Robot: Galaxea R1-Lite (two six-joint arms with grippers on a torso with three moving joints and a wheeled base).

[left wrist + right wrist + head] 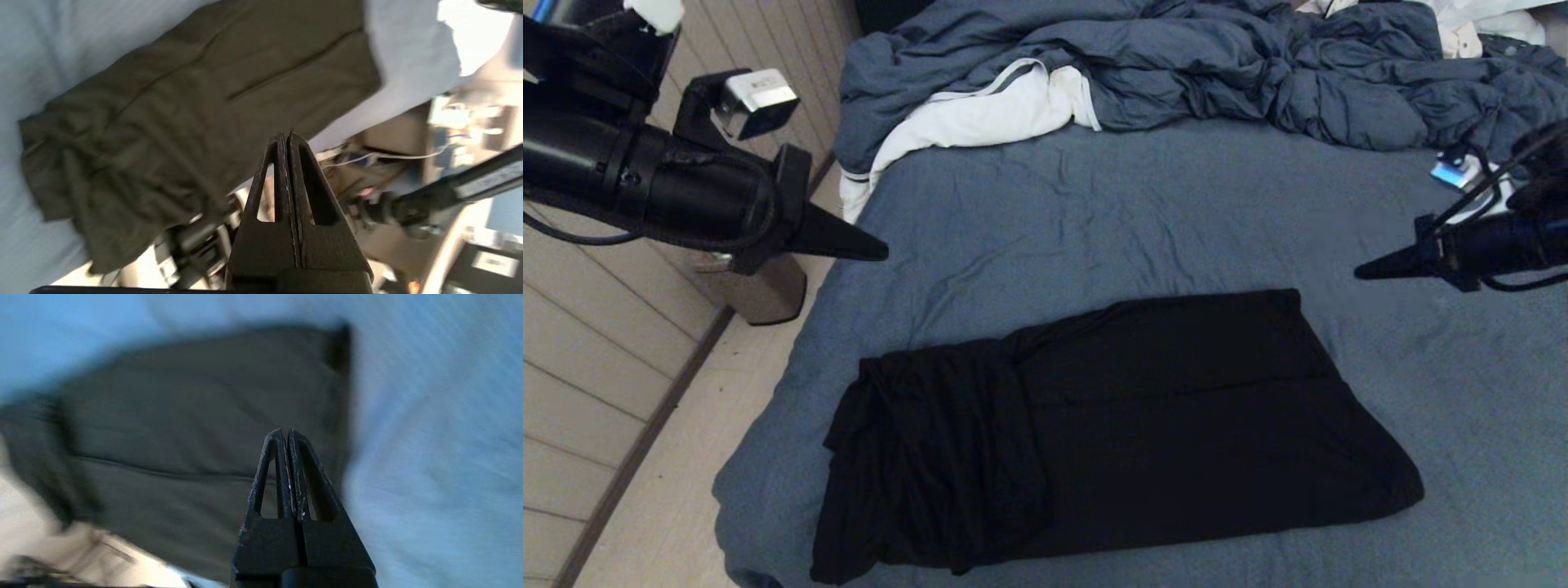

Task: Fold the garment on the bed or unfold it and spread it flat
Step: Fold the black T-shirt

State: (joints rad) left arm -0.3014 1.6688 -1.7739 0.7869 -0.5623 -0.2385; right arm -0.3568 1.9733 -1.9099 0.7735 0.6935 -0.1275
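Black cotton, folded into a long band, that's the garment (1127, 425) right now. It's lying across the near part of the bed (1094, 220), plain side up, so no print showing from where I'm standing. The right-hand end is pretty flat and tidy with a clean lengthwise fold line; the left-hand end is bunched and wrinkly, and it reaches almost to the mattress edge on that side. Blue-grey sheet shows all around it except at that near-left corner.

Neither arm is touching it. The left end effector (878, 249) hangs in the air over the left edge of the bed, pointing inward, fingers pressed together with nothing between them. The right end effector (1364, 273) mirrors it on the far right, up off the sheet and well apart from the shirt, also pinched closed and empty. Both wrist cameras look down at the shirt past closed tips.

Further back, a rumpled blue-grey duvet (1217, 65) is piled along the head of the bed, with a white cloth (988, 114) with a grey-striped edge poking out from under it. Off the left side there's a small bin (760, 290) on the pale plank floor (596, 359).
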